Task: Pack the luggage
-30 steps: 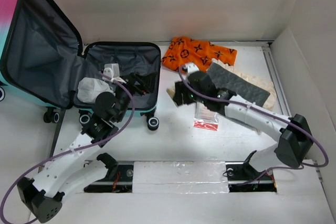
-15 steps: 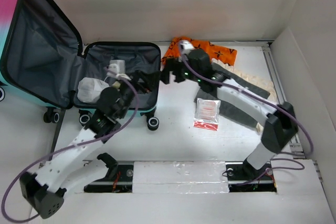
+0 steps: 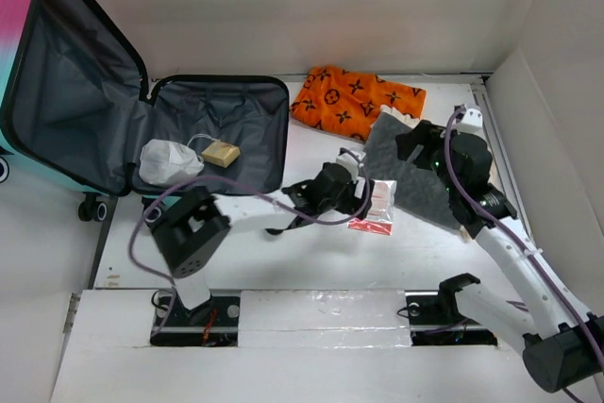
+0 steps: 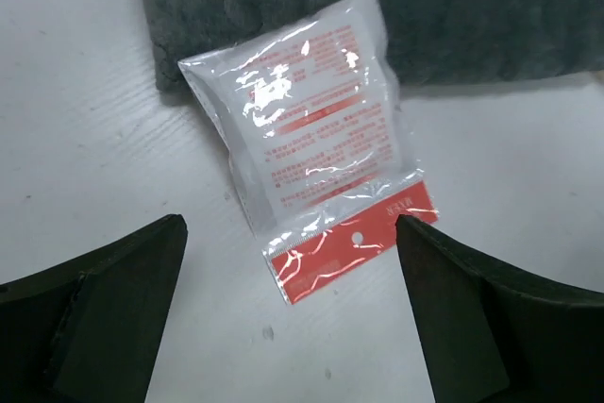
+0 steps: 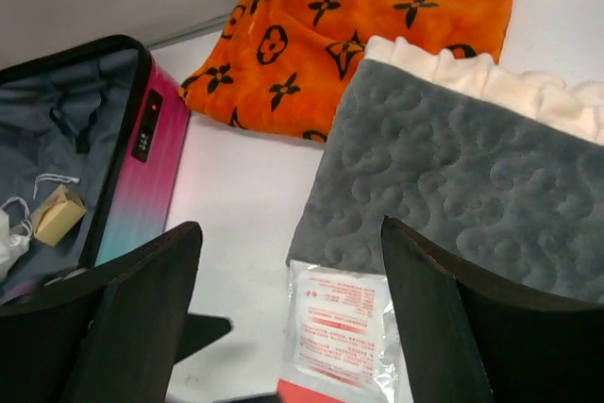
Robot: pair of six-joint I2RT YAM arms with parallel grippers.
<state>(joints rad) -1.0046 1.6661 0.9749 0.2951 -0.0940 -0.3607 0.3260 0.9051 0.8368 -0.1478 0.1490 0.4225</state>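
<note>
The luggage lies open at the far left, its pink-teal lid standing up. A white pouch and a small tan box lie in its grey lining. My left gripper is open and empty, low over a clear plastic packet with a red strip. In the left wrist view the packet lies just ahead of the open gripper. My right gripper is open and empty above the grey quilted cloth. The right wrist view shows the gripper, the packet and the luggage.
An orange patterned cloth lies at the back, beside the luggage. A cream cloth lies under the grey quilted cloth. White walls close the back and right. The arm bases stand at the near edge.
My left arm has swung from the suitcase right to the packet. My right arm has pulled back from the suitcase edge to over the grey cloth. The tan box now lies in the suitcase.
</note>
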